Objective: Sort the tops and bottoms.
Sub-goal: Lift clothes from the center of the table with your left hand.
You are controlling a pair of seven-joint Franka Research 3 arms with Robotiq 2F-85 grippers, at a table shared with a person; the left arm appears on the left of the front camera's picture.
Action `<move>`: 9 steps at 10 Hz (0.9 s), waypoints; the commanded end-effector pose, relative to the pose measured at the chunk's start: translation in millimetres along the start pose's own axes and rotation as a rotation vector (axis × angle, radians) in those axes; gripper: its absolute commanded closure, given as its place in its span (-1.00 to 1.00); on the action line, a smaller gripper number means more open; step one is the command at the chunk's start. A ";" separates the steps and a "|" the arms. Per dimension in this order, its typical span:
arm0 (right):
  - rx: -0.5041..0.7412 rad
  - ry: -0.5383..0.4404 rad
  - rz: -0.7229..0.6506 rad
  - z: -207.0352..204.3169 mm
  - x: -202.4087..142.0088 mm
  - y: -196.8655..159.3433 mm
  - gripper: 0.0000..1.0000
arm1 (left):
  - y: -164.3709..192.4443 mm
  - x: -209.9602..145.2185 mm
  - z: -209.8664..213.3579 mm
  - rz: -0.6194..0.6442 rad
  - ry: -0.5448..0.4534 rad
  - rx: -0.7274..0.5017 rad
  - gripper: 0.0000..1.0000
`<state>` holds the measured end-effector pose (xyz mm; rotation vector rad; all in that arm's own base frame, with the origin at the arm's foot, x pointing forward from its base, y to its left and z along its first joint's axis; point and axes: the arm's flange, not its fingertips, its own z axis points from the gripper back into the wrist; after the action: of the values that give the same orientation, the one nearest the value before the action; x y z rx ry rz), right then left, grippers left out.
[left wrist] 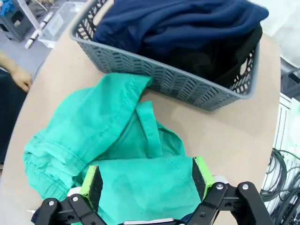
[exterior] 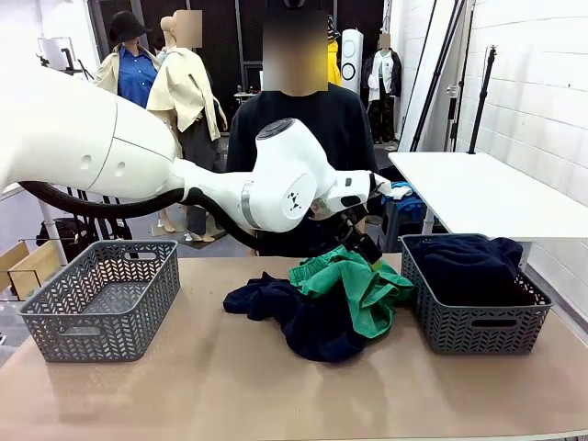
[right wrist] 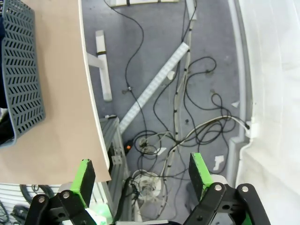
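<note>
Dark clothes (exterior: 469, 266) fill the right basket (exterior: 478, 326); the left basket (exterior: 96, 322) holds nothing. A green garment (exterior: 358, 280) and a navy garment (exterior: 308, 323) lie unsorted on the table (exterior: 230, 395) — left end effector (left wrist: 146, 171) open above the green one, right end effector (right wrist: 140, 173) open too.

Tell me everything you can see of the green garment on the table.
The green garment is bright green, woven-looking cloth with stitched seams and a gathered band along one edge. It lies crumpled and folded over itself on the table, partly draped on a navy garment, with its edge right by the wall of the grey basket. The open left claw hangs over a flat patch of it. Whether the pads touch the cloth is unclear.
</note>
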<state>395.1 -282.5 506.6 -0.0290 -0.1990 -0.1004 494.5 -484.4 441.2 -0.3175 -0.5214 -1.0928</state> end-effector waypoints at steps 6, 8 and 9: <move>-0.014 0.006 0.005 0.4 -0.1 -1.0 -1.00 | 5.0 -13.5 -13.7 -0.041 0.187 -0.010 -1.00; -0.014 0.006 0.005 0.4 -0.1 -1.0 -1.00 | 5.6 -16.3 -16.6 -0.046 0.227 0.025 -1.00; -0.014 0.006 0.005 0.4 -0.1 -1.0 -1.00 | 5.5 -17.5 -18.3 -0.049 0.248 0.051 -1.00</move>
<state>395.1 -282.5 506.6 -0.0290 -0.1990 -0.1004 495.9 -472.5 413.3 -0.1786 -0.3448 -1.1653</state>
